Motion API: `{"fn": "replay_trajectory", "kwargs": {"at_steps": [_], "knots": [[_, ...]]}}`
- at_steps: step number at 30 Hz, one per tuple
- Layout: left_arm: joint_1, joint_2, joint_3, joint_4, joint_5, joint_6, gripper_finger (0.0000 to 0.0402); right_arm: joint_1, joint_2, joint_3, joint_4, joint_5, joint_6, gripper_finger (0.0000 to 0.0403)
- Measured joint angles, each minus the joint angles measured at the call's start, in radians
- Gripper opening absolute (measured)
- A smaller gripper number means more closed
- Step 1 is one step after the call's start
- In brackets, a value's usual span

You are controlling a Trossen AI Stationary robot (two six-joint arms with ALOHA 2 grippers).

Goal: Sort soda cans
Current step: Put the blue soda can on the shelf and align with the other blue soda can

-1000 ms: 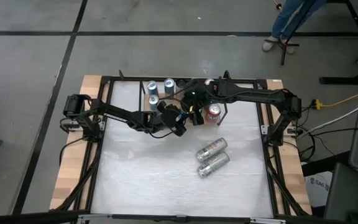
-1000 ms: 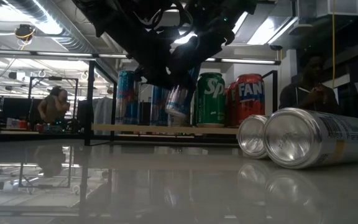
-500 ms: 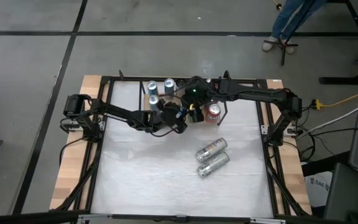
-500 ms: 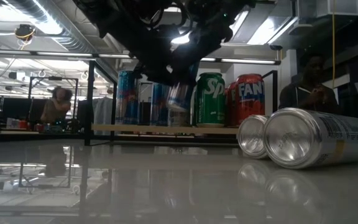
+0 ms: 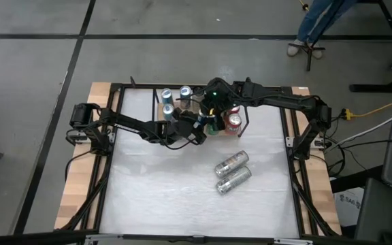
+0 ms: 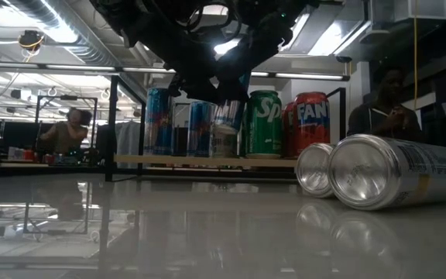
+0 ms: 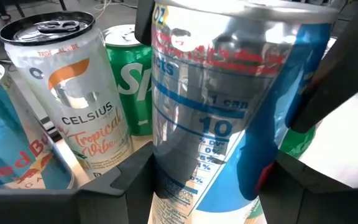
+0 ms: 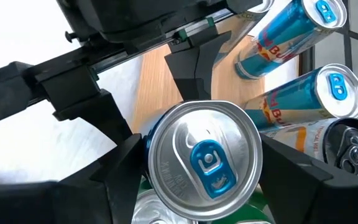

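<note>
A blue-and-silver soda can (image 7: 229, 106) stands upright in the air near the table's far edge, and both grippers are shut on it. My left gripper (image 5: 197, 124) reaches in from the left and has its body. My right gripper (image 5: 213, 114) comes from above at its top (image 8: 204, 165), whose tab is blue. Behind it, more blue cans (image 5: 167, 95), a white Celsius can (image 7: 73, 118), a green can (image 6: 262, 124) and a red can (image 6: 310, 120) stand on their bases along the far edge. My left gripper pinches the can's body (image 7: 166, 174) between its two fingers, in the lower half. The fingers come from the table's left, nearly level, and lie across the can. The can is upright and clear of the table. My right gripper has one finger on each side of the can's top end, at the rim (image 8: 154, 155). It comes from above, slanting down.
Two silver cans (image 5: 231, 162) (image 5: 234, 179) lie on their sides in the table's right half, near the middle. A black frame (image 5: 114, 88) borders the table. A person (image 6: 385, 108) sits beyond the far right corner. The white tabletop in front is bare.
My left gripper has turned at the wrist without shifting place. The blue-and-silver can, tilted a second ago, now stands upright. My right gripper has gone slightly up and toward the far edge, staying over the can's top.
</note>
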Motion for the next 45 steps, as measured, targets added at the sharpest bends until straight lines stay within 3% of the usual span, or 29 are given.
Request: {"fn": "replay_trajectory", "kwargs": {"at_steps": [17, 25, 31, 45], "knots": [[0.0, 0.0, 0.0, 0.003, -0.003, 0.006, 0.0208, 0.0, 0.003, -0.001, 0.0, -0.015, 0.004, 0.0268], [-0.001, -0.001, 0.0, 0.005, -0.015, 0.03, 0.0208, -0.002, 0.004, -0.003, -0.006, -0.002, 0.008, 0.0347], [0.0, -0.025, -0.001, -0.003, -0.016, 0.042, 0.0208, -0.002, -0.004, 0.006, -0.06, 0.107, 0.022, 0.0394], [-0.001, -0.203, 0.0, -0.155, 0.02, 0.055, 0.0208, -0.036, -0.193, 0.033, -0.147, 0.027, 0.021, 0.0393]]}}
